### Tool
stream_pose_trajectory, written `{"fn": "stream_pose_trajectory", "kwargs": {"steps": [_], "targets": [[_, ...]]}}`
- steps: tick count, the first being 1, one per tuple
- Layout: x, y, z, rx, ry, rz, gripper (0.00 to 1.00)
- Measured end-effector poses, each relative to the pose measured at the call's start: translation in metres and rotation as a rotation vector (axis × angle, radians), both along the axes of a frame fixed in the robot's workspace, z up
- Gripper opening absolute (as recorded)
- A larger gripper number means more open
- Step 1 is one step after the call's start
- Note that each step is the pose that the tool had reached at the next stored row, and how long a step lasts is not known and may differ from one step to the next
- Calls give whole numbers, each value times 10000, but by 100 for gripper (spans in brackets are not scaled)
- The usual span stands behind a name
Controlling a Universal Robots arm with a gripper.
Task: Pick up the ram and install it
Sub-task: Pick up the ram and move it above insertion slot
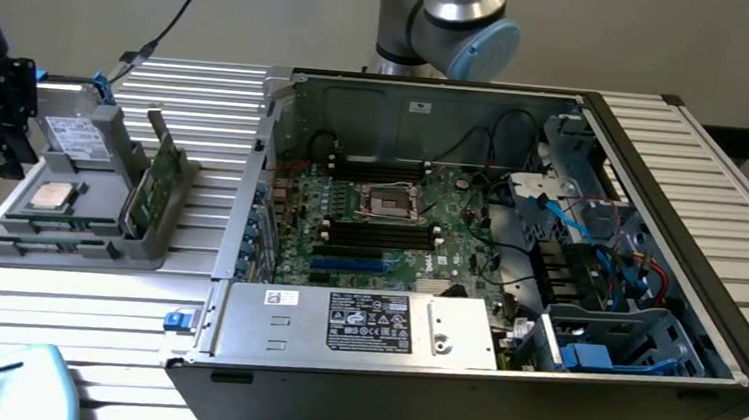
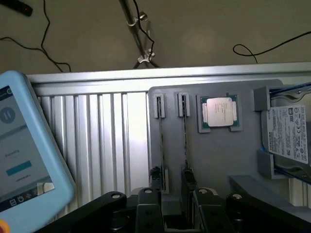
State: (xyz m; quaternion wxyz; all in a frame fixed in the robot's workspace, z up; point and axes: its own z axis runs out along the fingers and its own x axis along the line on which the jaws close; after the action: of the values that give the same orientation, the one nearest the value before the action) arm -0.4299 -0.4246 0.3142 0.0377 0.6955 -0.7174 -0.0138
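Two fingers [image 2: 188, 180] of mine stand apart, gripping nothing, while the ram [image 2: 184, 141] stands edge-up in its grey tray [image 2: 221, 162].

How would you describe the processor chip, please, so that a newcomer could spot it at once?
At the exterior view's left, beside the open computer case, sits a grey parts tray. The processor chip lies flat on it, beside the drive. Unlike the upright green ram sticks and the boxy white-labelled drive, it is square and silver-topped.
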Motion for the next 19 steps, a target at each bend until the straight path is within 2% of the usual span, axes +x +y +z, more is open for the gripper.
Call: {"fn": "stream_pose_trajectory", "kwargs": {"steps": [19], "targets": [[-48,-2,-343,0,0,1173,31]]}}
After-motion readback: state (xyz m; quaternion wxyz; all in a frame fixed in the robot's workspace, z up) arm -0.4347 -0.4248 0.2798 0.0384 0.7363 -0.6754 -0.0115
